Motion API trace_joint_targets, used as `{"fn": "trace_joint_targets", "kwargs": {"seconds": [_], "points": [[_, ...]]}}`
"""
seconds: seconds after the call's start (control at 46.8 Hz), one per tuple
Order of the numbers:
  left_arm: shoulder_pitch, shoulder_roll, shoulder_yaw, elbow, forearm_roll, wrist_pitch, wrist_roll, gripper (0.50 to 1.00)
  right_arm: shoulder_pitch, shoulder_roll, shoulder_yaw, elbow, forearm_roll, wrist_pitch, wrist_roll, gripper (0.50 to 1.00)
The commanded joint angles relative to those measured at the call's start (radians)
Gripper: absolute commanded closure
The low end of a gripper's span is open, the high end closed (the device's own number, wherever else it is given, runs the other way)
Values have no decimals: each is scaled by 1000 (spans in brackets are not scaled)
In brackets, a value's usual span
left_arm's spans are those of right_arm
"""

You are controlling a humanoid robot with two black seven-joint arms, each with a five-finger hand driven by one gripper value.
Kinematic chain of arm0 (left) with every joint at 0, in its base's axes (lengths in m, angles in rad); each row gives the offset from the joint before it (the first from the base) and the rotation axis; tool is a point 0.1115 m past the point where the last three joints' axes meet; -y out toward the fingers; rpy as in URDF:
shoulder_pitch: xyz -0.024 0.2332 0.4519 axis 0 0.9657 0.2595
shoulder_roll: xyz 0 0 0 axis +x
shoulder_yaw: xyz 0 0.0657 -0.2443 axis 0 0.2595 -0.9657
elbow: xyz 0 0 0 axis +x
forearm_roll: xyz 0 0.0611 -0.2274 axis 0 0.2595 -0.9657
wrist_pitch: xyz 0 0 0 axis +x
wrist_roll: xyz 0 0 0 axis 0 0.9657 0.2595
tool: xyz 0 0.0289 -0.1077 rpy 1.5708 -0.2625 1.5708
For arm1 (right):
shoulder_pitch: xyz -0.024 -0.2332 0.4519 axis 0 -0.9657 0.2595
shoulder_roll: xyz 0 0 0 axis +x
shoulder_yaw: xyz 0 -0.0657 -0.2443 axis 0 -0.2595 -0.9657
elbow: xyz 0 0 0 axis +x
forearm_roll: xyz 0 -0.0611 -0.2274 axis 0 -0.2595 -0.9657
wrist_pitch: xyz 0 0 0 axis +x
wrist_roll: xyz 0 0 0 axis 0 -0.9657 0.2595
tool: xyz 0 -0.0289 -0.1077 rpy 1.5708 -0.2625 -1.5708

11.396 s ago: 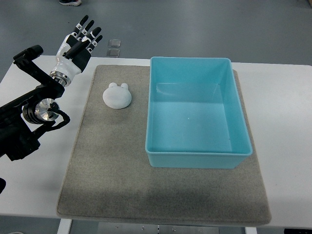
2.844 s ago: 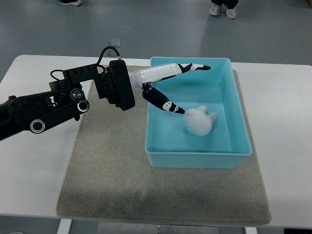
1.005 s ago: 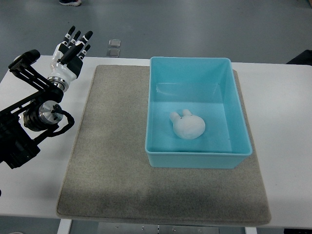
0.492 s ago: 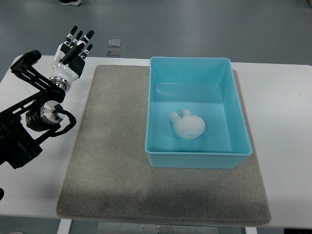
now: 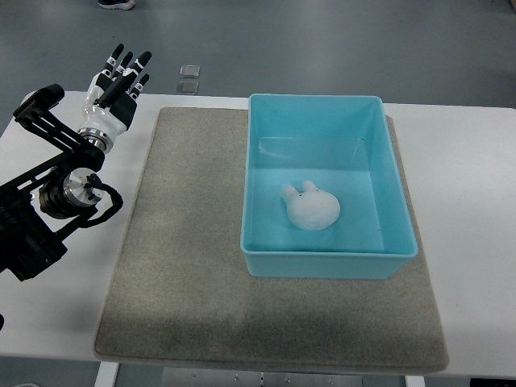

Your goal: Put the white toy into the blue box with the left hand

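Observation:
The white toy (image 5: 310, 208), a rounded animal shape with two small ears, lies on the floor of the blue box (image 5: 390, 169), left of its middle. My left hand (image 5: 118, 78) is held up over the table's far left corner, well away from the box, its fingers spread and holding nothing. The black left arm (image 5: 44, 205) runs down along the left edge. No right arm shows.
The blue box stands on a grey felt mat (image 5: 185, 274) that covers most of the white table (image 5: 476, 210). Two small clear squares (image 5: 189, 78) lie on the floor beyond the table's far edge.
The left hand carried the toy from the mat into the box, let it go and drew back to the far left. In the last second it has only shifted slightly.

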Motion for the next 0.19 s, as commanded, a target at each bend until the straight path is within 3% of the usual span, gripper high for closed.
{"fn": "trace_joint_targets", "kwargs": {"seconds": [0.0, 0.171], "points": [[0, 0, 0, 0, 1, -2, 0, 501, 0, 0, -1, 10, -9, 9, 0, 564], [0, 0, 0, 0, 2, 0, 0, 501, -2, 0, 1, 12, -4, 11, 2, 564]]}}
